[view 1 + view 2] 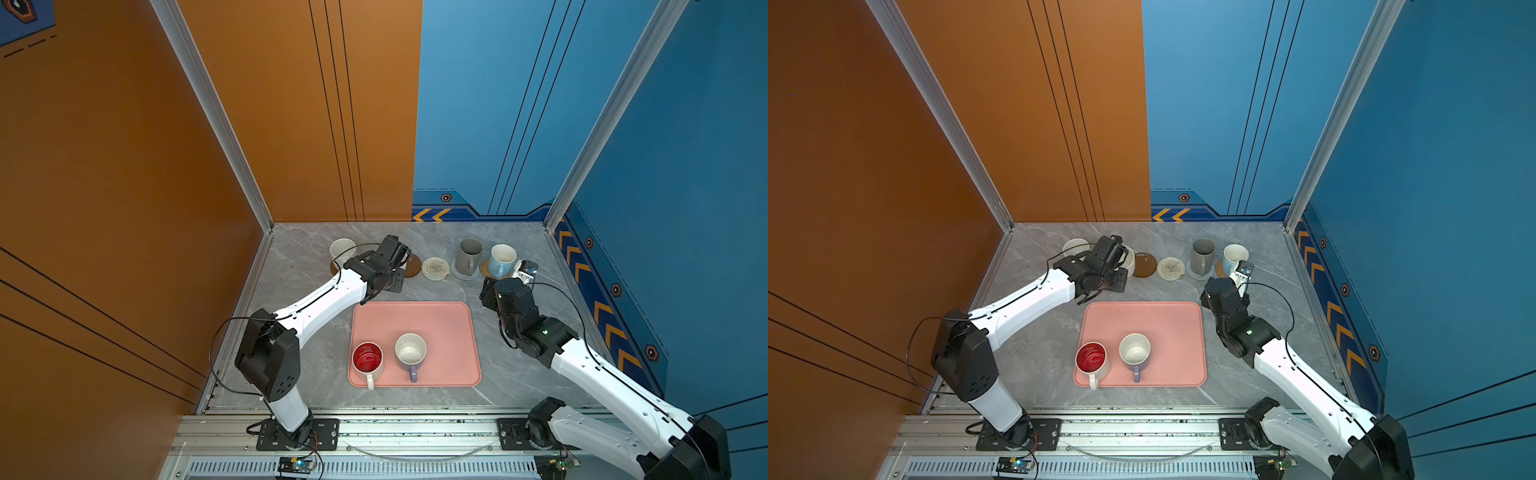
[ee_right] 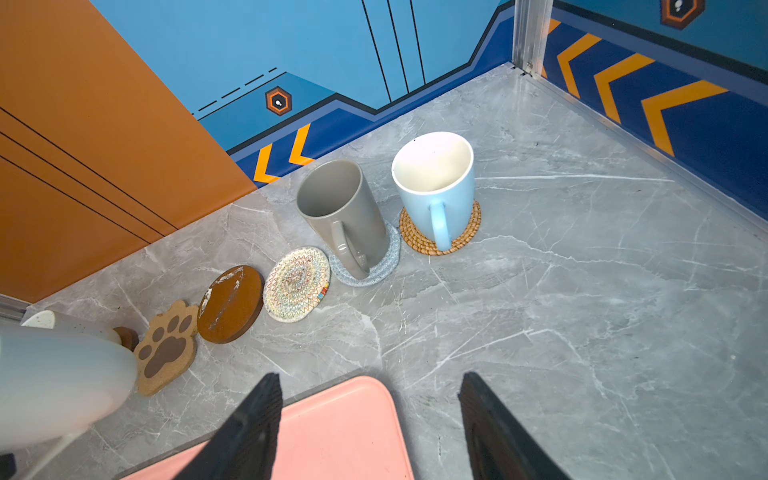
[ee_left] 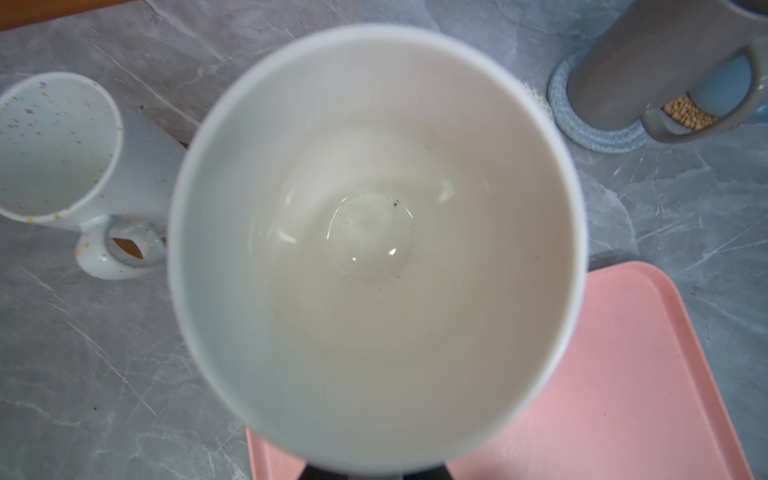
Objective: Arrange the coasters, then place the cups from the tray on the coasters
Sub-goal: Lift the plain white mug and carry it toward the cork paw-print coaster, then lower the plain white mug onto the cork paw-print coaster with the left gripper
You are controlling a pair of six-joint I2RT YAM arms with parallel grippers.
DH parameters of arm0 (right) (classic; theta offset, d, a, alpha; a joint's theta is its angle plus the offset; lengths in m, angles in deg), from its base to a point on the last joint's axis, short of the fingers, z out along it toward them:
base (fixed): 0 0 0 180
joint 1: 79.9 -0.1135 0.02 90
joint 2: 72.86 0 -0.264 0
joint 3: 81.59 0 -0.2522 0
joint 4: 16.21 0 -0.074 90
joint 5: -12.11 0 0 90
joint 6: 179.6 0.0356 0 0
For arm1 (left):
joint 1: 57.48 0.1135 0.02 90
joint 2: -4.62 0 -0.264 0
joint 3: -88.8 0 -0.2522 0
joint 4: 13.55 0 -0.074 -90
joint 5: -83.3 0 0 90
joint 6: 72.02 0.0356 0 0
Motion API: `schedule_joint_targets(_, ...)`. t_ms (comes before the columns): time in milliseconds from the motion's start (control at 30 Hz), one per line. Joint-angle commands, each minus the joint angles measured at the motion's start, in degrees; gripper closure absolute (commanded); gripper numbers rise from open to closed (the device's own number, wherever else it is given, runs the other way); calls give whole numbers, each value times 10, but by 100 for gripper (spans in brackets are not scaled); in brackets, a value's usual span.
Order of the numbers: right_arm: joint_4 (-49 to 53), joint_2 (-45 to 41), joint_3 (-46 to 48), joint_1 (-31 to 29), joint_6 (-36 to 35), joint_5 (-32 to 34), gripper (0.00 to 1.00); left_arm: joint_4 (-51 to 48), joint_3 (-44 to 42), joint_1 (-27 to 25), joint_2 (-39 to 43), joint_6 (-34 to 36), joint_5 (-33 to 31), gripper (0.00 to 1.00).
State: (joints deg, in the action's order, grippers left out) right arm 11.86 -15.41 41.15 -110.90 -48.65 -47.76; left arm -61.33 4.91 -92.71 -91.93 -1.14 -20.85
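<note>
My left gripper (image 3: 376,473) is shut on a white cup (image 3: 374,232), held over the back row beside the paw-print coaster (image 2: 168,347); in a top view the cup (image 1: 1128,259) peeks out past the gripper (image 1: 1106,259). A speckled white cup (image 1: 343,249) stands on a brown coaster (image 1: 334,267). The grey cup (image 1: 468,255) sits on the blue-grey coaster (image 2: 374,270), the light blue cup (image 1: 500,259) on the rattan coaster (image 2: 419,241). Bare lie a brown disc (image 1: 1144,264) and the cream woven coaster (image 1: 435,268). My right gripper (image 2: 370,380) hangs open over the tray's (image 1: 440,324) far right corner.
On the tray's near half stand a white cup with a red inside (image 1: 368,359) and a lavender cup (image 1: 410,353), handles toward the front edge. Orange and blue walls close the table at the back and sides.
</note>
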Motion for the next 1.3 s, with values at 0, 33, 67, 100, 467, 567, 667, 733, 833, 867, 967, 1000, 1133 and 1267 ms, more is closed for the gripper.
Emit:
schedule_joint_targets(0,-6,-4,8,7,-2,-11,34,16,32,22,-13,18,-23,100)
schedule_joint_targets(33,-5,-4,9,8,-2,-13,34,16,35,30,-18,18,-22,100)
schedule_joint_targets(67,-6,-4,9,10,-2,-14,34,16,38,38,-23,17,-21,100)
schedule_joint_targets(100,-5,-3,9,12,-3,-15,34,17,40,44,-28,17,-21,100)
schedule_joint_targets(467,-6,6,10,25,-4,-31,34,16,78,88,-88,13,-1,100)
schedule_joint_targets(567,-6,9,9,27,-4,-35,34,16,87,96,-101,10,5,100)
schedule_joint_targets(667,-6,11,9,28,-4,-37,34,16,97,101,-116,11,10,100)
schedule_joint_targets(733,-5,13,9,28,-4,-38,34,17,102,103,-125,10,16,100)
schedule_joint_targets(833,-5,16,8,29,-4,-39,34,16,110,107,-137,9,22,100)
schedule_joint_targets(867,-6,17,8,30,-4,-40,34,16,111,107,-139,8,24,100)
schedule_joint_targets(967,-6,18,7,31,-5,-43,34,17,113,110,-143,3,25,100)
schedule_joint_targets(1000,-6,19,8,31,-5,-44,34,17,113,111,-144,2,27,100)
schedule_joint_targets(1133,-6,19,7,32,-5,-46,34,22,113,111,-147,-2,32,100)
schedule_joint_targets(1267,-10,29,6,33,-5,-52,34,23,113,112,-151,-4,44,100)
